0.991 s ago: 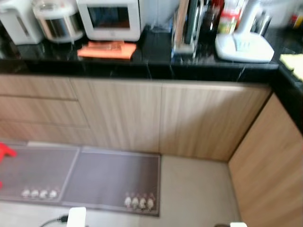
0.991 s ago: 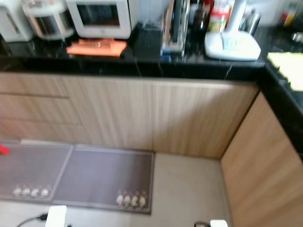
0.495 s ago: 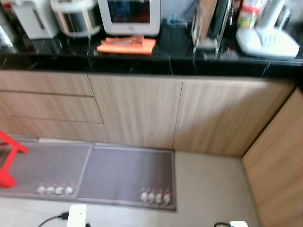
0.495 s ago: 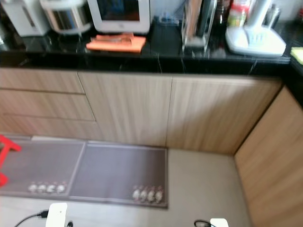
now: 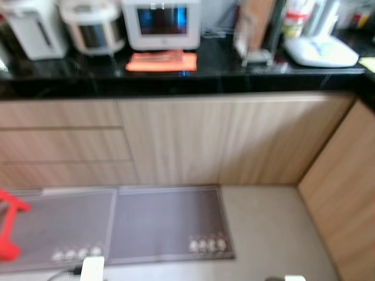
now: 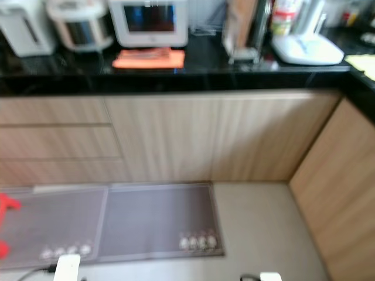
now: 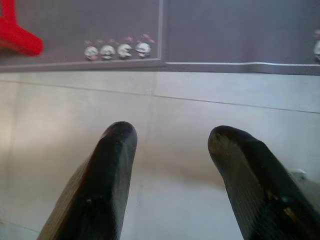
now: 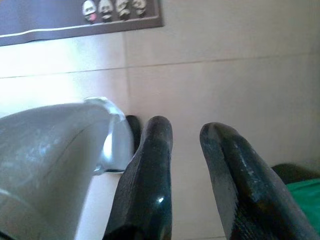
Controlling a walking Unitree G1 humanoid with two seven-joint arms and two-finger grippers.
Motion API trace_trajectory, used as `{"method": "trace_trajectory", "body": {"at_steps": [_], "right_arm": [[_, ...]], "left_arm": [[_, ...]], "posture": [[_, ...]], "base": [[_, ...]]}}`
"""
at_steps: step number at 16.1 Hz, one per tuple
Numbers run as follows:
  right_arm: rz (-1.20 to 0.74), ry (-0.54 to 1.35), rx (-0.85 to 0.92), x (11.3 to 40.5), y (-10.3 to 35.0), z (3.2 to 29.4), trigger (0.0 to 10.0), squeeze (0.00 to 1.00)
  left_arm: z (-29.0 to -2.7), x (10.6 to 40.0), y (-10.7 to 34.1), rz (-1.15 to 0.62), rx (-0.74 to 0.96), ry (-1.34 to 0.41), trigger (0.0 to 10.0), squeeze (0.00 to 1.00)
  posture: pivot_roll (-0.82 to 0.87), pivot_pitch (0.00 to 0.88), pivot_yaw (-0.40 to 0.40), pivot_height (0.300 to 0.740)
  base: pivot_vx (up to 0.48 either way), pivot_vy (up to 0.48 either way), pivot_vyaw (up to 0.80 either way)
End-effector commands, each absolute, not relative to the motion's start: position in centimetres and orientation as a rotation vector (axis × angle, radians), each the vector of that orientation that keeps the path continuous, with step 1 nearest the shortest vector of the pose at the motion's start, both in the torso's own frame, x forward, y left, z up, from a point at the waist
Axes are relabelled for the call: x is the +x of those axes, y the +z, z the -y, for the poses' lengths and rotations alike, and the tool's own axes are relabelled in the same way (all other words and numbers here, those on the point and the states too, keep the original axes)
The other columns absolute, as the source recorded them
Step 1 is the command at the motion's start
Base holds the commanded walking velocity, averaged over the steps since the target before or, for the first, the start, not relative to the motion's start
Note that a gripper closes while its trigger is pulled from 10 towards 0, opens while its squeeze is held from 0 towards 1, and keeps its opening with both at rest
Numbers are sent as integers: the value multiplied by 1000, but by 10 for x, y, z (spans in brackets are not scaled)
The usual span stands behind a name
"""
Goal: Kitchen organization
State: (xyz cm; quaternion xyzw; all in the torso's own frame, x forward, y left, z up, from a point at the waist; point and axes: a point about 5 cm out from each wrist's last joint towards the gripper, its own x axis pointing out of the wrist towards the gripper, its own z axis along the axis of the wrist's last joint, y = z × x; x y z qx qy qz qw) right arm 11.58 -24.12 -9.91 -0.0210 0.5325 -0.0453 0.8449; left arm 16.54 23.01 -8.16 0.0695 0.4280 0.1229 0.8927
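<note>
Blurred head views show a black countertop (image 5: pixel 193 82) bearing an orange cloth (image 5: pixel 162 61) before a white microwave (image 5: pixel 162 23); wrist views show left gripper (image 7: pixel 172 137) and right gripper (image 8: pixel 185 132), fingers apart, over floor tiles (image 7: pixel 210 100).

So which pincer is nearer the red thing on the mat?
Left. The left pincer hangs over the tiles just short of the mat with the red thing; the right pincer hangs further off, toward the corner cabinet.

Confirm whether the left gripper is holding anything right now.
No, the left gripper hangs open over the bare floor tiles with nothing between its fingers.
</note>
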Motion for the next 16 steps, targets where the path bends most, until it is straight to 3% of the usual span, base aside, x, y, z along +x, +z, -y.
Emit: {"method": "trace_trajectory", "body": {"at_steps": [1, 7, 11, 16], "right_arm": [[-1130, -108, -52, 114, -99, 245, 10000, 0], [-1128, -103, -49, 114, -99, 244, 10000, 0], [-1131, -79, -93, 115, -98, 247, 10000, 0], [-1127, -82, -111, 115, -97, 251, 10000, 0]], "left_arm": [[-227, 164, -83, -901, 145, 240, 10000, 0], [-227, 167, -82, -898, 152, 232, 10000, 0], [-220, 167, -84, -895, 131, 242, 10000, 0], [-214, 167, -84, -895, 121, 239, 10000, 0]], "posture": [[-206, 0, 68, 740], [-211, 0, 75, 740], [-188, 0, 21, 740], [-178, 0, 10, 740]], "base": [[0, 480, 0], [0, 480, 0], [0, 480, 0], [0, 480, 0]]}}
